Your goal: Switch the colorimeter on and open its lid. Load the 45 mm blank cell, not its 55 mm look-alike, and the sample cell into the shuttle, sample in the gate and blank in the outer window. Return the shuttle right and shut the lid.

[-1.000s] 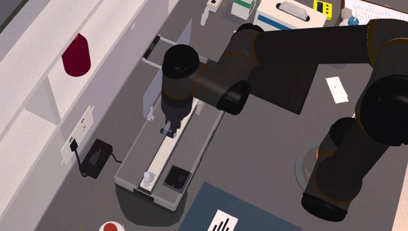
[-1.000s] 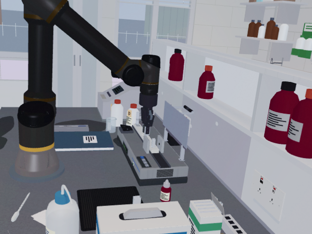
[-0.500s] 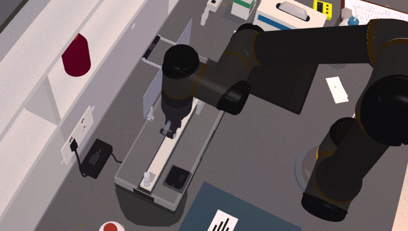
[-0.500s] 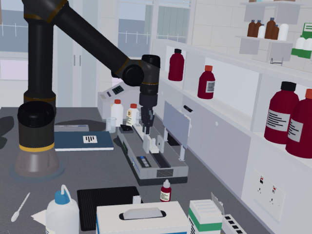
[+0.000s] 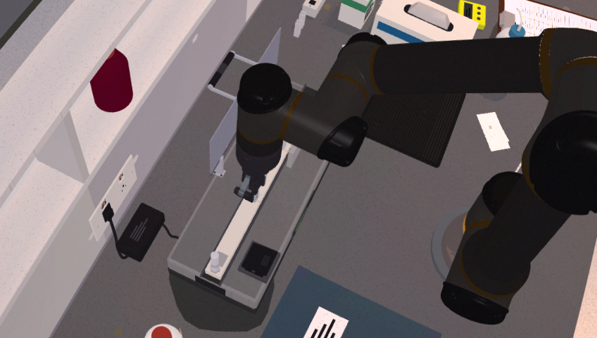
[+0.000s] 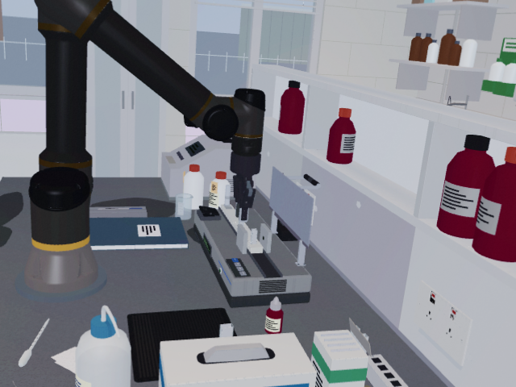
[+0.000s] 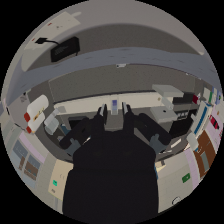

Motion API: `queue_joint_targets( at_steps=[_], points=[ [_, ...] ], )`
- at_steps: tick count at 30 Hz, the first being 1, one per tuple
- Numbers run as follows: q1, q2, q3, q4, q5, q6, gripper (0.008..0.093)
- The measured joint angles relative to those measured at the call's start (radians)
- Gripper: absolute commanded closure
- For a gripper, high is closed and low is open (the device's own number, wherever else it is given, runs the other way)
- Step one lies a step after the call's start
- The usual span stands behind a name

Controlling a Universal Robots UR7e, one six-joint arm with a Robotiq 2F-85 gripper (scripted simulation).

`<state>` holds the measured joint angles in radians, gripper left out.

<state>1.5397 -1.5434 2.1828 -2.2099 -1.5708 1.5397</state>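
A small clear cell with a bluish tint (image 7: 113,106) stands in the cream shuttle (image 5: 239,226) of the colorimeter (image 6: 252,254), and my gripper (image 7: 113,111) hangs straight over it, open and holding nothing. The colorimeter's grey lid (image 6: 291,204) stands upright along the wall side. The shuttle runs lengthwise through the open bay, with a white knob (image 5: 214,262) at its far end. White gate blocks (image 6: 253,238) rise from the bay just beyond the fingers. From the side camera the cell is hidden by the wrist.
A ribbed black mat (image 5: 412,125) lies on the bench beside the colorimeter, with a white tissue box (image 6: 233,362) and a green-banded box (image 6: 338,358) near it. A blue notebook (image 6: 137,232), two white bottles (image 6: 194,185) and a beaker (image 6: 183,206) stand past the instrument's far end.
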Motion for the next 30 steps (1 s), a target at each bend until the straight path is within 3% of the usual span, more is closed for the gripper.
queue_joint_targets(
  at_steps=[30],
  points=[
    [0.000, -0.090, -0.099, 0.188, 0.000, 0.000, 0.0634]
  ],
)
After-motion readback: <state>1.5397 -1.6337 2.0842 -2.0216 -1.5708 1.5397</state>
